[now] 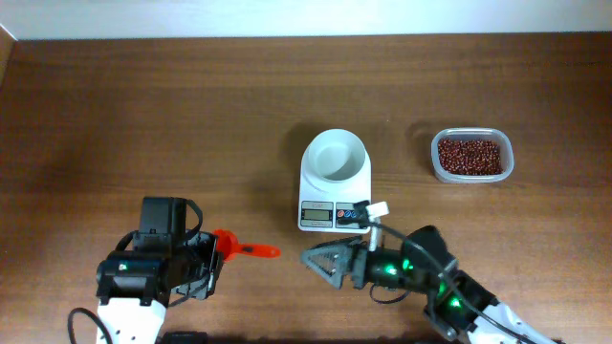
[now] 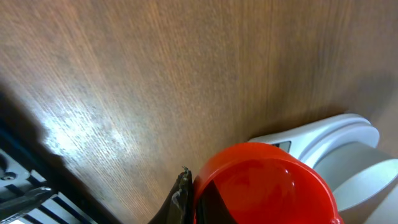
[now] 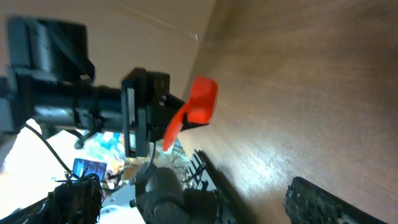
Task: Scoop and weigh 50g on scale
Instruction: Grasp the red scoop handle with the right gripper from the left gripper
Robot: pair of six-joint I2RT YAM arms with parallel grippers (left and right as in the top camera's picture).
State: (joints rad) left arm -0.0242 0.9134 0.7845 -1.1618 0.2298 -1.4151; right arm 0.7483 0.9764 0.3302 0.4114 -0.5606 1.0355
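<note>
Here, the left hand [image 1: 213, 250] at lower left is clamped on a red scoop [image 1: 251, 250]. The right hand [image 1: 323, 262], lower centre, is spread apart. The scale [image 1: 334, 186] sits mid-frame on the surface [image 1: 143, 115].

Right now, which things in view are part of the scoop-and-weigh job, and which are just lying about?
Job: scale; empty white bowl on top of it; tub of red beans; red scoop, gripped in the left hand.
Lying about: no stray items seen. The right hand is open and holds nothing, near the scale's front.
</note>
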